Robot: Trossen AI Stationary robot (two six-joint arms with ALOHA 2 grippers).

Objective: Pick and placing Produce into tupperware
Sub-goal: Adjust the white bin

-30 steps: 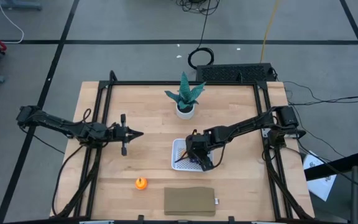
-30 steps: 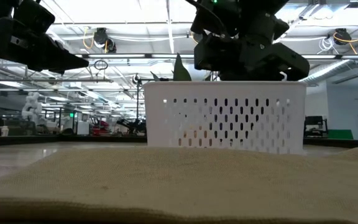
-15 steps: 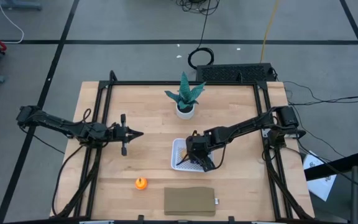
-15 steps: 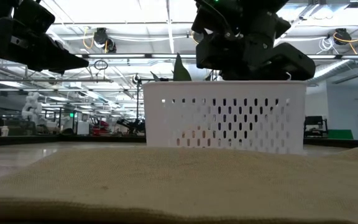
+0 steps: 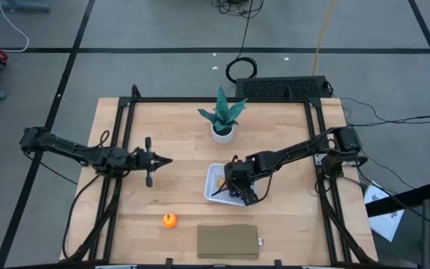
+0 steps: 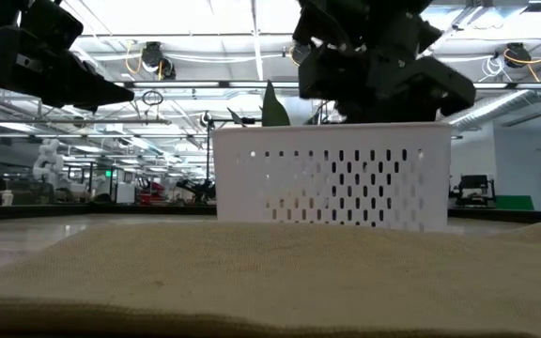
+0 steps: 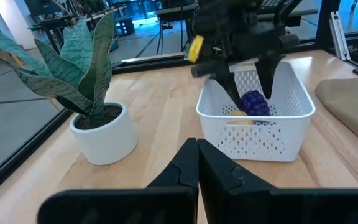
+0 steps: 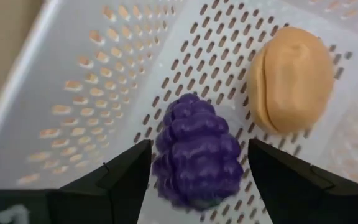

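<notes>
The white container (image 5: pixel 213 179) stands mid-table and also shows in the low view (image 6: pixel 332 178). The purple fruit (image 8: pixel 194 158) and the tan oval fruit (image 8: pixel 289 78) lie on its perforated floor. My right gripper (image 5: pixel 234 193) hangs over the container, pointing down. It is open, with one finger on either side of the purple fruit (image 7: pixel 253 102). The orange round fruit (image 5: pixel 169 220) sits on the table near the front, left of the container. My left gripper (image 5: pixel 169 161) is shut and empty above the table's left middle.
A green potted plant (image 5: pixel 222 116) stands behind the container toward the far edge. A flat olive-brown pad (image 5: pixel 228 240) lies at the near edge, right of the orange fruit. Black frame rails (image 5: pixel 122 149) run along the table's sides.
The white container has slid a little toward the table's left under my right gripper, which stays over it. My left arm has kept still.
</notes>
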